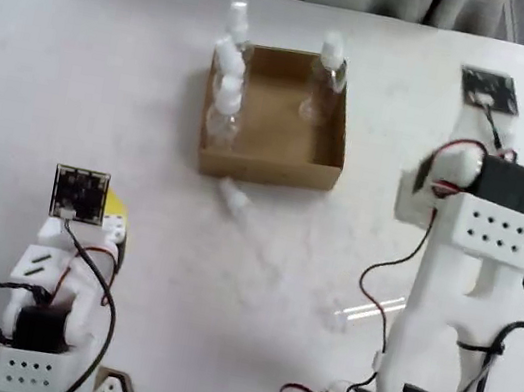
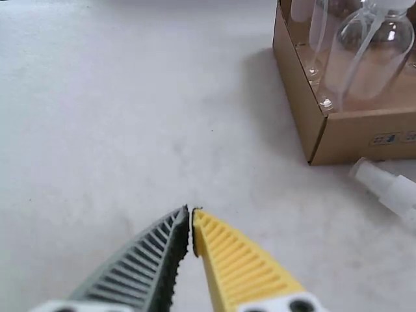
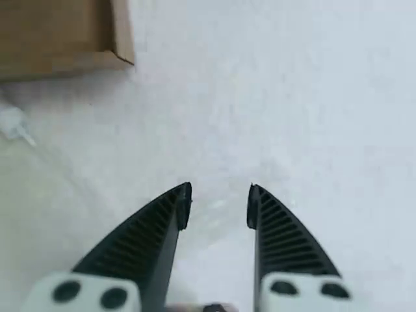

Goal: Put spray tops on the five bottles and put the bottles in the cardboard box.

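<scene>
your left gripper (image 2: 192, 218) is pressed together, its grey and yellow tips meeting with nothing between them. it hangs low over the bare white table (image 1: 84, 53), near the front edge in the high view. your right gripper (image 3: 219, 195) is spread, its two black fingers apart over bare table and pinching nothing.

the box (image 1: 267, 167), open at the top, sits toward the far middle of the table, well apart from both grippers. four clear bottles (image 1: 226, 98) with white tops stand upright inside it: three in a row along one side wall, and one against the opposite wall.

a loose white spray top (image 1: 234, 194) lies on its side on the table just outside the box's near wall, close to one corner. it lies ahead of your left gripper, off toward the yellow finger's side, and is not touching it. it is also ahead of your right gripper, beside the box corner, again well apart. whether a clear bottle is joined to this top cannot be told.

a small patch of dark print (image 2: 387, 138) marks the box's outer side wall, and it is too small to read.
</scene>
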You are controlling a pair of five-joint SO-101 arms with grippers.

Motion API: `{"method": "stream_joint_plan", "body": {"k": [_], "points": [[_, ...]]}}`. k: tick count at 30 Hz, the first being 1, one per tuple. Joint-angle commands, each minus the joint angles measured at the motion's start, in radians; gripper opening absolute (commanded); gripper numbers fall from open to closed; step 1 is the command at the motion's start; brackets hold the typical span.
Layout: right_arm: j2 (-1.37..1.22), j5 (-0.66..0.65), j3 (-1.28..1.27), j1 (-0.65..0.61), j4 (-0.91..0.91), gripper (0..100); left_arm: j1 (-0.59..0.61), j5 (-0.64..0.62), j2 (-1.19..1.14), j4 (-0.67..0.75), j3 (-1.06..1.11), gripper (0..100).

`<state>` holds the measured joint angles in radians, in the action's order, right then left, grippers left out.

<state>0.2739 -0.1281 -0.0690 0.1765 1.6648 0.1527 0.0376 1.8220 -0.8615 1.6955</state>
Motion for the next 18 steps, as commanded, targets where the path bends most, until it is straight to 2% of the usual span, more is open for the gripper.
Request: {"method": "stream_joint_plan", "body": {"k": [1, 8, 18], "points": [[0.036, 0.000, -0.089, 0.111, 0.010, 10.2, 0.010, 0.008, 0.005, -0.003, -0.003, 2], [0.036, -0.002, -0.242, 0.274, 0.012, 9.8, 0.010, 0.008, 0.005, -0.003, -0.003, 2], [0.025, 0.003, -0.347, 0.277, -0.024, 10.1, 0.008, 0.008, 0.005, -0.003, -0.003, 2]]}}
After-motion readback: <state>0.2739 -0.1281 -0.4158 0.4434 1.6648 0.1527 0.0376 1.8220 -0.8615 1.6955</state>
